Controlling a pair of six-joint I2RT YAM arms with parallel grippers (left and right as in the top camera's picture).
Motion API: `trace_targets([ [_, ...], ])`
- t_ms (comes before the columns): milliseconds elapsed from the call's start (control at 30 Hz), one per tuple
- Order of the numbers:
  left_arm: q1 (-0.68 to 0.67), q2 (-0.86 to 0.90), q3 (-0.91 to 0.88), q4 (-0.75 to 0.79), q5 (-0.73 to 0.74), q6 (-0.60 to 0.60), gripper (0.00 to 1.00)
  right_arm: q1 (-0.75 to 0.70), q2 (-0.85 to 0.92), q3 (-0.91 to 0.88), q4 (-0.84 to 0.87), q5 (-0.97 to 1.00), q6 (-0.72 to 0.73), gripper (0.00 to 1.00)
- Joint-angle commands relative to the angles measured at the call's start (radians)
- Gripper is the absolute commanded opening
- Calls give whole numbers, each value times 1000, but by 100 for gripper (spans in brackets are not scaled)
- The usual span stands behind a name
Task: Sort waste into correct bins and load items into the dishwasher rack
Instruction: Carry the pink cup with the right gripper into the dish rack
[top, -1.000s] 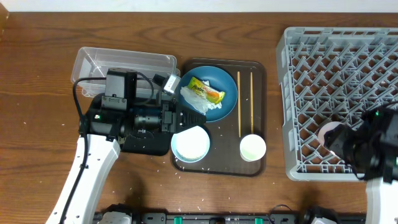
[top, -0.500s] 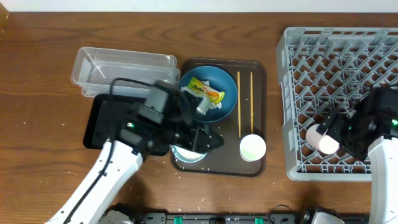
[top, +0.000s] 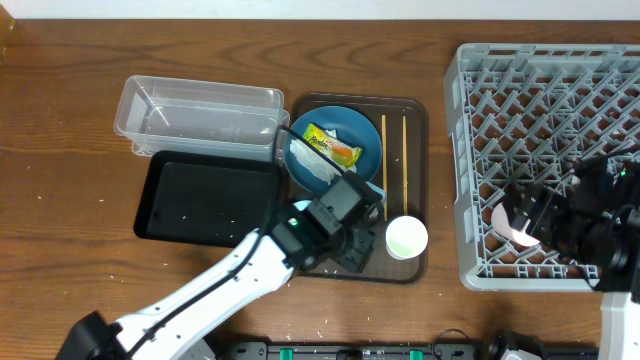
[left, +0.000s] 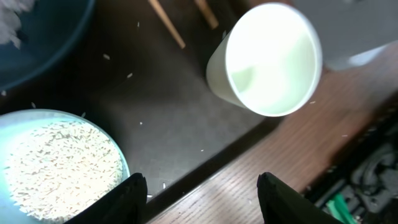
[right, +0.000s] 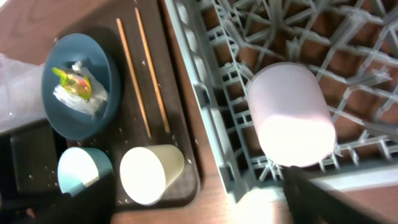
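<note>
My left gripper (top: 352, 258) (left: 202, 199) is open and empty. It hovers over the front edge of the brown tray, between the white bowl with loose rice (left: 56, 165) and the small white cup (top: 406, 237) (left: 267, 59). The dark blue plate (top: 350, 128) holds the yellow-green wrapper (top: 332, 145) and the crumpled tissue (top: 318, 172). Two chopsticks (top: 384, 165) lie beside it. The pink cup (top: 512, 222) (right: 291, 115) lies on its side in the grey dishwasher rack (top: 550, 90). My right gripper (top: 545, 228) (right: 205, 199) is open, just short of that cup.
The clear tub (top: 200, 110) and the black tray (top: 205, 195) sit left of the brown serving tray (top: 420, 120). My left arm crosses over the bowl and the black tray's right end. Rice grains are scattered on the brown tray and the table.
My left arm swung right from the black tray to the brown tray's front. My right gripper rose a little and opened wider near the pink cup in the rack.
</note>
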Motion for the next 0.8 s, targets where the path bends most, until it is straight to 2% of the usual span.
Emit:
trace_targets([
  [0, -7, -9, 21, 5, -57, -21, 60, 9, -1, 10, -50, 45, -14, 43],
  [67, -6, -34, 29, 1, -58, -21, 60, 9, 9, -19, -81, 53, -14, 29],
  [100, -6, -52, 35, -3, -58, -21, 60, 9, 14, -43, -85, 75, -3, 15],
  [167, -6, -92, 47, -12, -58, -20, 60, 9, 21, -104, -68, 143, 51, 1],
  [400, -6, -251, 56, -58, -63, -20, 61, 8, 74, -269, 86, 204, 183, 1],
  [633, -6, -320, 56, -63, -69, -21, 61, 8, 121, -272, 260, 341, 294, 1],
  [767, -6, -319, 56, -82, -69, -21, 61, 8, 112, -233, 351, 252, 245, 1],
])
